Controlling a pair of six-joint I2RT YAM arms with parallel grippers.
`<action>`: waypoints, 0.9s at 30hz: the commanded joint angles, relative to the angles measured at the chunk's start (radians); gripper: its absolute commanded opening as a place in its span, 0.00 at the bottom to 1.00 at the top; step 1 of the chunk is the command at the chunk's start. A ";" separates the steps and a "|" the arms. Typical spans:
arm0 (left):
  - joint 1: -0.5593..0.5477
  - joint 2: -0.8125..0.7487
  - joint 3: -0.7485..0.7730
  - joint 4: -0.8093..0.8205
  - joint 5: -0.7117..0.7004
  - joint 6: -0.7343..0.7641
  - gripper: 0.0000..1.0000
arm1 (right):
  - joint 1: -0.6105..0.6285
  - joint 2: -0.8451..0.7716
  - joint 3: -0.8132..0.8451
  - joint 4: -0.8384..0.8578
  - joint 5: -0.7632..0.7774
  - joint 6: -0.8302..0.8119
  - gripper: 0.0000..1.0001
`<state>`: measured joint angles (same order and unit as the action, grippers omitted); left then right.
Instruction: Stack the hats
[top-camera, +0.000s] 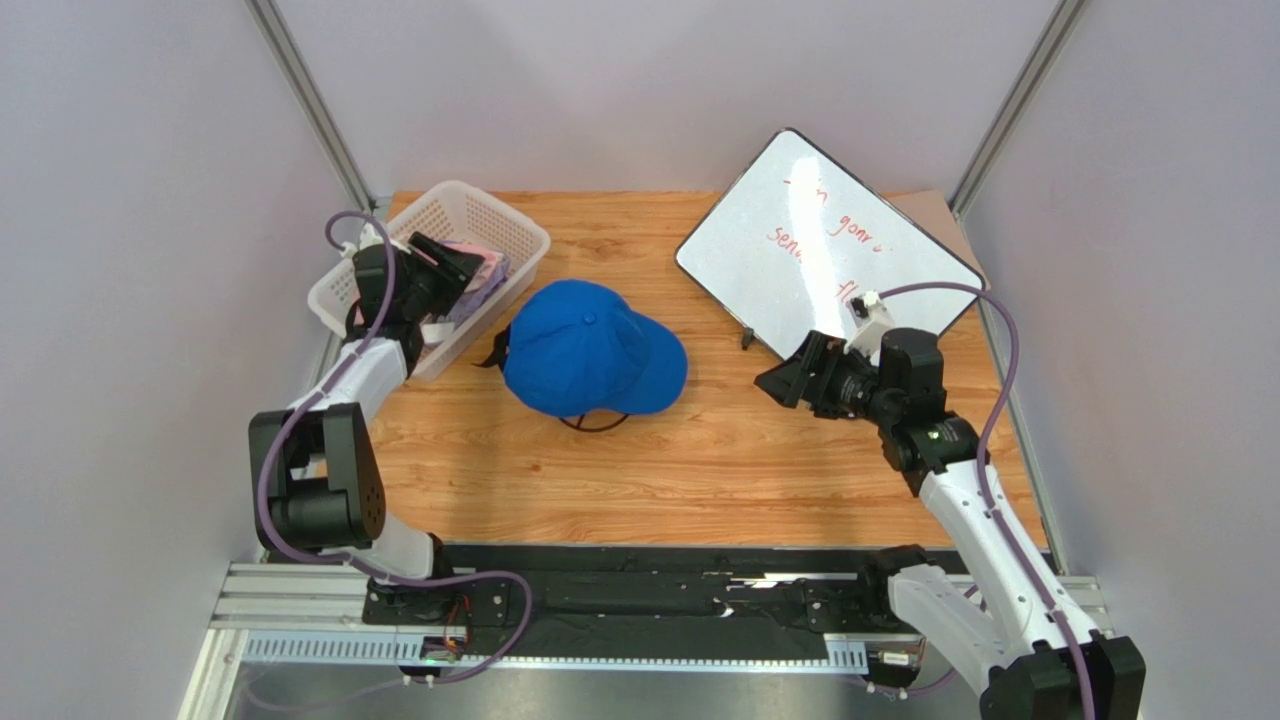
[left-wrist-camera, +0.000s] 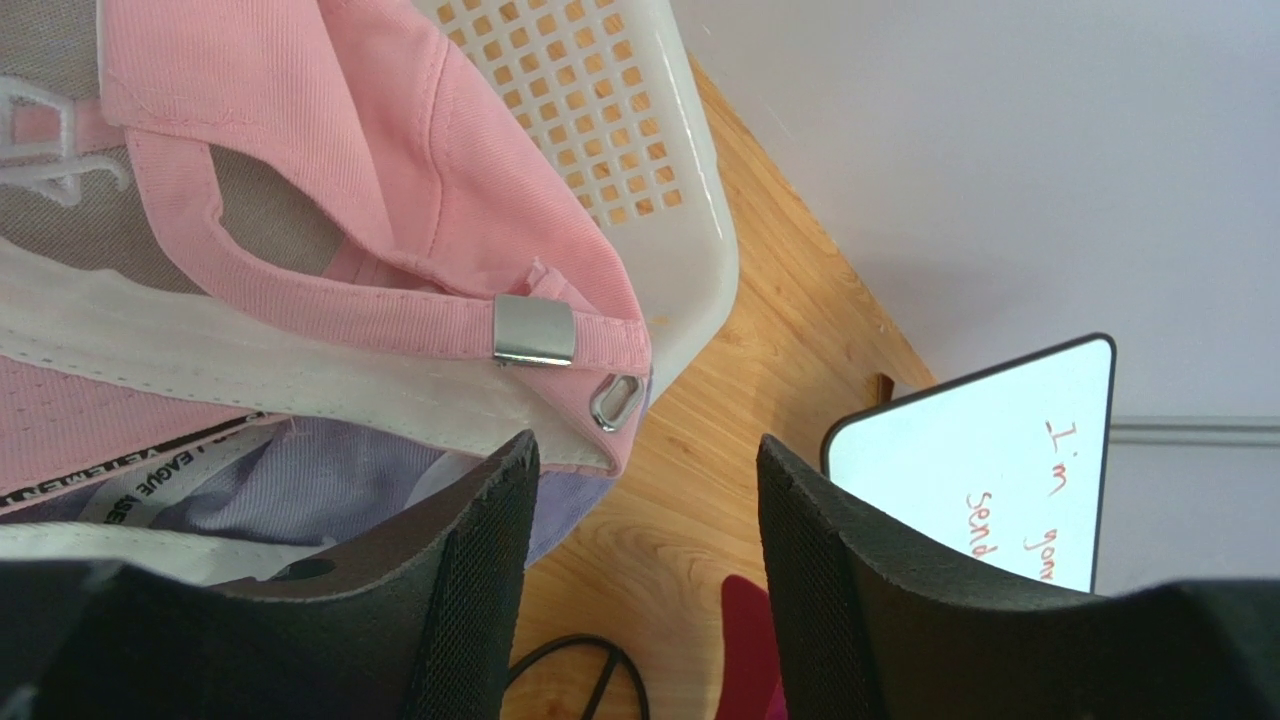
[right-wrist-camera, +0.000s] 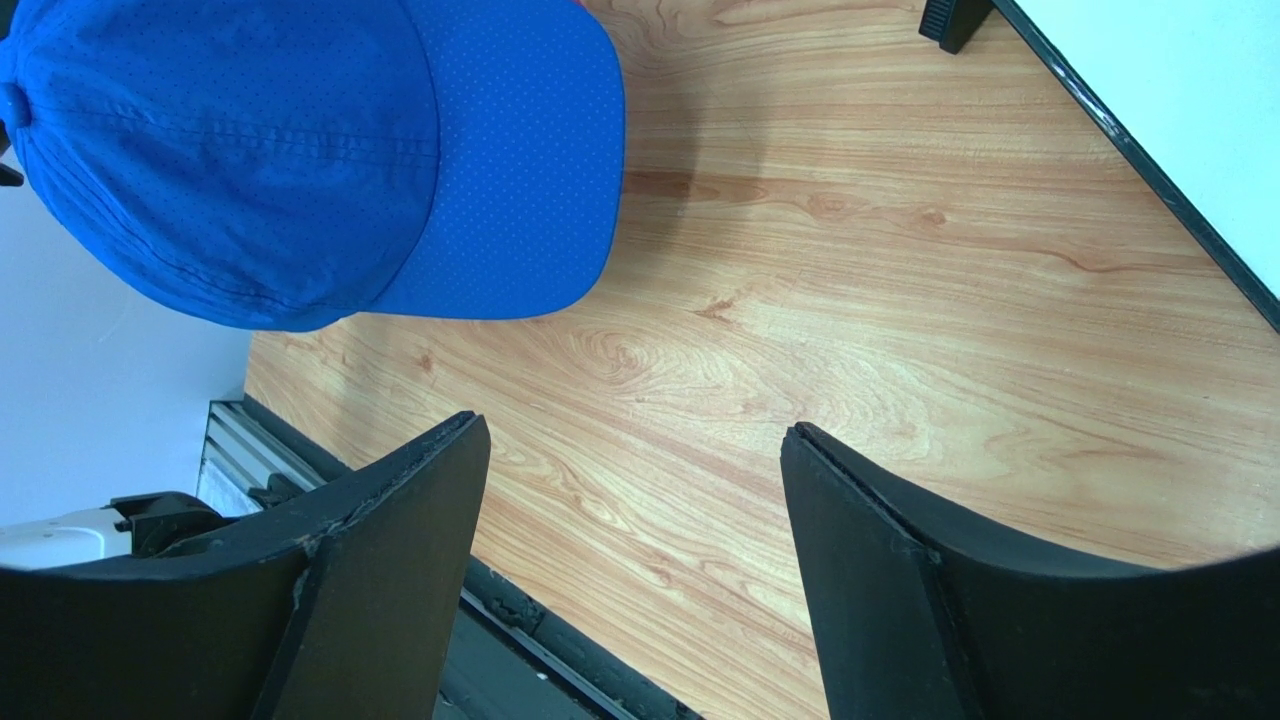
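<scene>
While the royal blue cap (top-camera: 583, 348) sits crown up near the middle of the wooden desk (top-camera: 721, 465), with its brim turned toward the right side and a thin black wire (top-camera: 594, 425) showing under its near edge, the two other caps that can be seen lie in the white mesh basket (top-camera: 451, 210) at the far left corner. In the left wrist view the light pink cap (left-wrist-camera: 346, 165) is on top, its back strap with a small metal buckle (left-wrist-camera: 535, 330) hanging over the rim of the basket, and the lavender cap (left-wrist-camera: 331, 488) is under it. The left fingers (top-camera: 448, 270) are over the right side of the basket and they are spread apart; the desk, the thin black wire and something dark red show between them, and one of them is just beside the lavender cap, though I cannot tell if it touches. The right fingers (top-camera: 781, 378) hover above the desk, well apart from the blue cap and near the leaning whiteboard (top-camera: 819, 240), which carries some red handwriting. They are spread wide too, with nothing between them, and they point toward the brim of the blue cap.
</scene>
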<state>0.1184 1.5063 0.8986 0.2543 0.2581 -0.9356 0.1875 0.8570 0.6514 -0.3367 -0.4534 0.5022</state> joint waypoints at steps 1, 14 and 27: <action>-0.002 0.031 0.057 0.020 0.009 0.015 0.61 | 0.001 -0.029 -0.004 0.005 0.009 -0.017 0.77; -0.006 0.115 0.089 0.036 0.006 0.001 0.62 | 0.000 -0.056 0.004 -0.012 0.015 -0.010 0.77; -0.023 0.207 0.117 0.083 -0.120 -0.054 0.66 | 0.001 -0.067 0.005 -0.016 0.018 -0.011 0.77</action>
<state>0.1020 1.6779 0.9607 0.2813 0.1989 -0.9558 0.1875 0.8116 0.6514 -0.3611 -0.4492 0.4995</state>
